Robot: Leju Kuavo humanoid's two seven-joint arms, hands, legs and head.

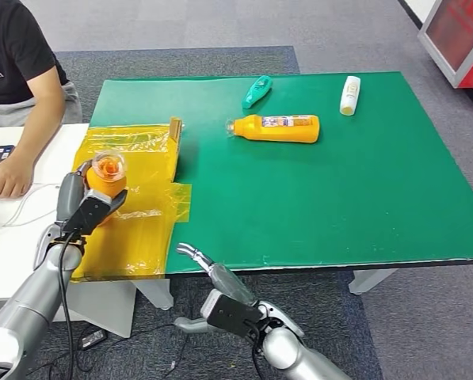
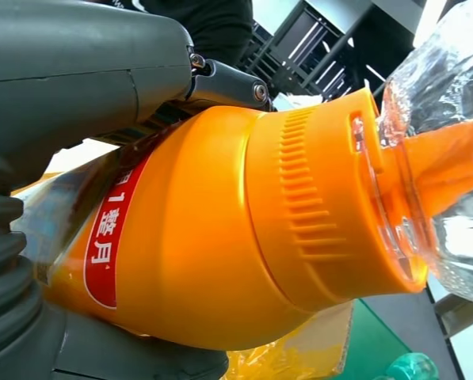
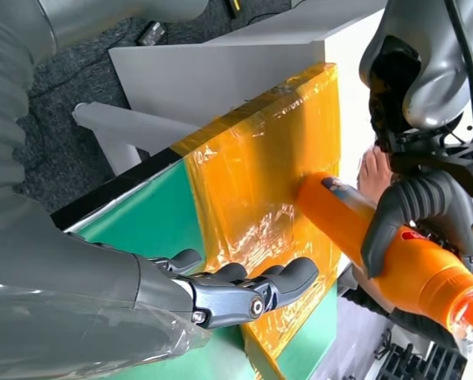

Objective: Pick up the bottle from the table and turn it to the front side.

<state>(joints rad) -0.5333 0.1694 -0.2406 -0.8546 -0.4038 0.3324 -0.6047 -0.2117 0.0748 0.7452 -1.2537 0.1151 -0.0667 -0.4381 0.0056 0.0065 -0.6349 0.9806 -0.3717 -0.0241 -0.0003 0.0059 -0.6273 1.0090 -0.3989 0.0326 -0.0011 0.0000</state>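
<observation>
My left hand (image 1: 85,207) grips an orange bottle (image 1: 106,176) and holds it upright over the yellow film at the table's left end, its clear cap facing up. In the left wrist view the orange bottle (image 2: 222,229) shows a red label and a clear cap (image 2: 443,142) over its orange spout. In the right wrist view the same bottle (image 3: 401,253) sits in my left hand (image 3: 425,206). My right hand (image 1: 222,289) hangs open just off the table's near edge, fingers (image 3: 246,289) spread and holding nothing.
A second orange bottle (image 1: 278,127) lies on its side on the green table (image 1: 341,198). A teal bottle (image 1: 257,91) and a white bottle (image 1: 349,95) lie near the far edge. A person (image 1: 18,79) sits at a white desk at left. Yellow film (image 1: 144,198) covers the table's left end.
</observation>
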